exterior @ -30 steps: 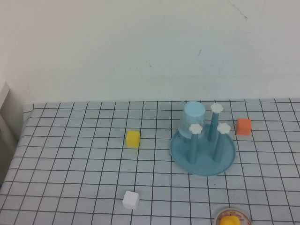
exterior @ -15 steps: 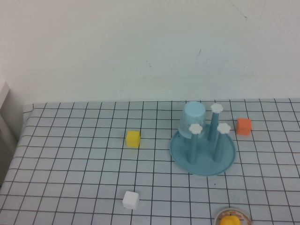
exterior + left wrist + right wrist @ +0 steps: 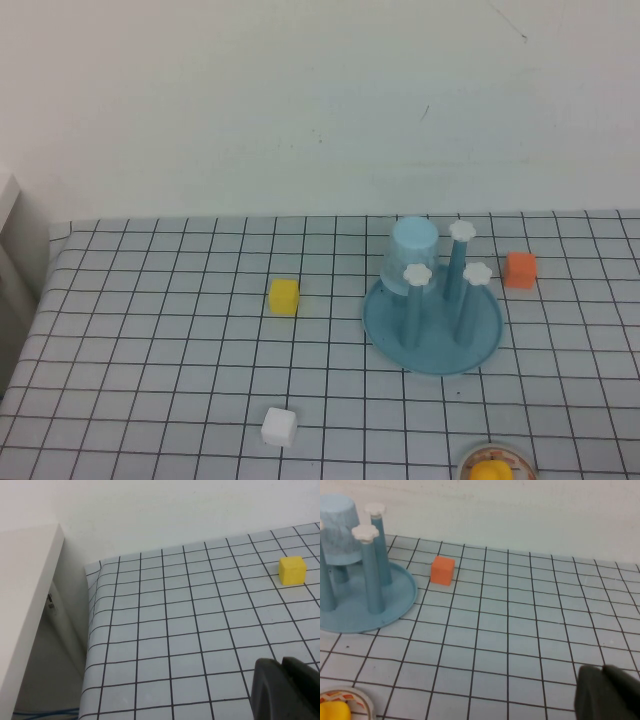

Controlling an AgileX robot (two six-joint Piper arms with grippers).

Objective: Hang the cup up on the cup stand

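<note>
The light blue cup (image 3: 411, 256) sits upside down over the far left peg of the blue cup stand (image 3: 432, 322). The stand's three other pegs are bare, with white flower caps. In the right wrist view the cup (image 3: 339, 529) and the stand (image 3: 367, 611) show at the left side. My left gripper (image 3: 282, 666) is shut and empty over the grid cloth near the table's left edge. My right gripper (image 3: 603, 672) is shut and empty over the cloth, well away from the stand. Neither gripper shows in the high view.
A yellow cube (image 3: 284, 296) lies left of the stand and shows in the left wrist view (image 3: 292, 570). An orange cube (image 3: 519, 269) lies right of it. A white cube (image 3: 279, 427) lies near the front. A tape roll holding a yellow thing (image 3: 495, 467) sits at the front edge.
</note>
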